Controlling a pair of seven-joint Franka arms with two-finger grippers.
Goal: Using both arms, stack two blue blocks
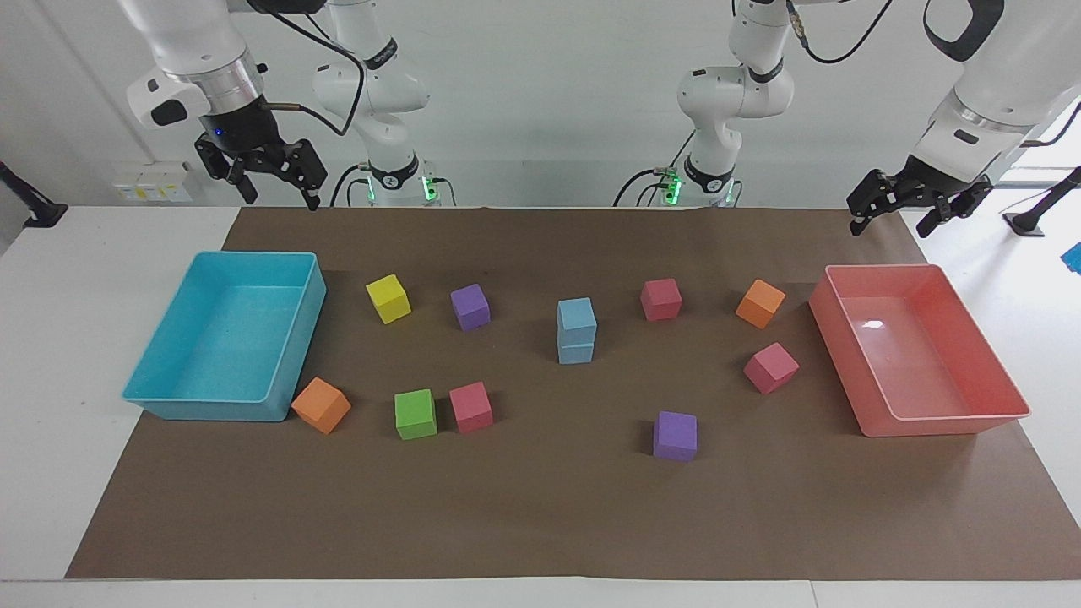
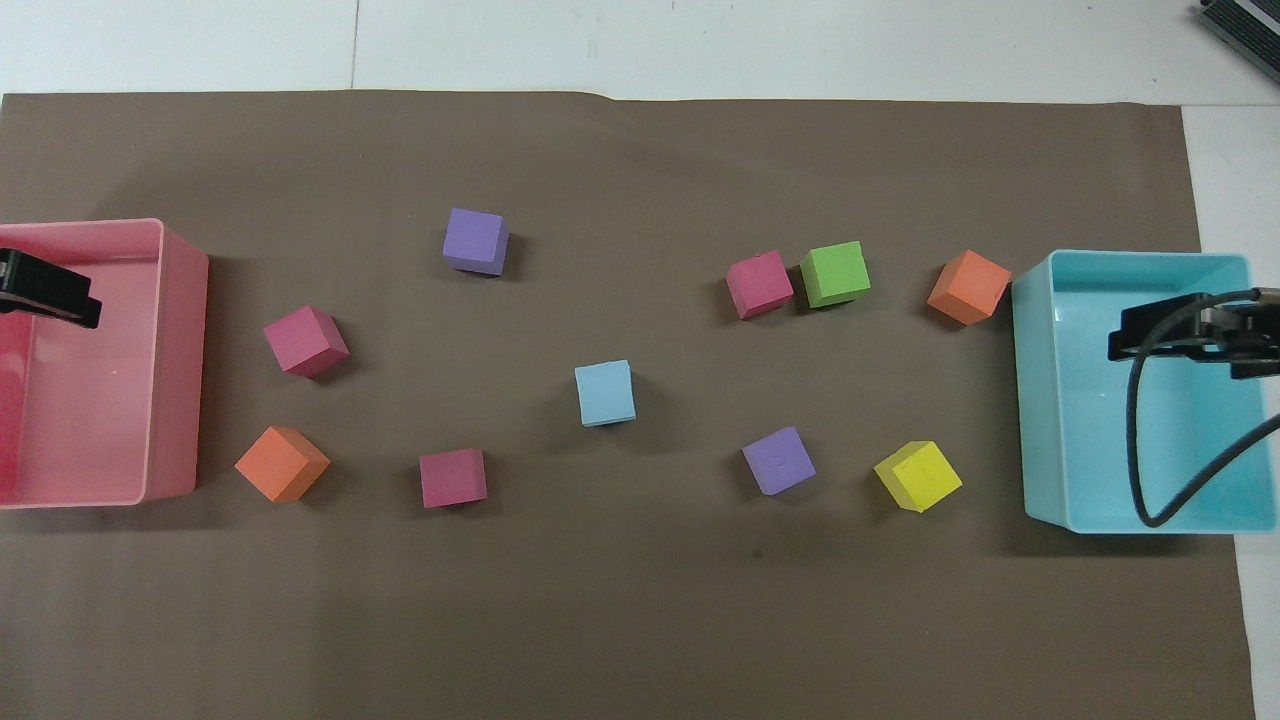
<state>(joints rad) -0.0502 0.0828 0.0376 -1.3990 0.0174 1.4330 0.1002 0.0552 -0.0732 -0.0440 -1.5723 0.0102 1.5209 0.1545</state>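
Matt foam-looking blue blocks (image 1: 576, 330), glossy plastic pink tray (image 1: 1002, 414) w/ glare spot, matt brown paper sheet (image 1: 540, 523)

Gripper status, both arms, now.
Left gripper: open, holding nothing, raised over the table edge near the pink tray.
Right gripper: open, holding nothing, raised near the cyan tray.

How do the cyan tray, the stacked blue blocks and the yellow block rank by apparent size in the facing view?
1. Cyan tray, clearly the largest.
2. Stacked blue blocks, two cubes high.
3. Yellow block, a single cube, about the same size as one blue cube.
All three lie at a similar depth, so the ranking seems reliable.
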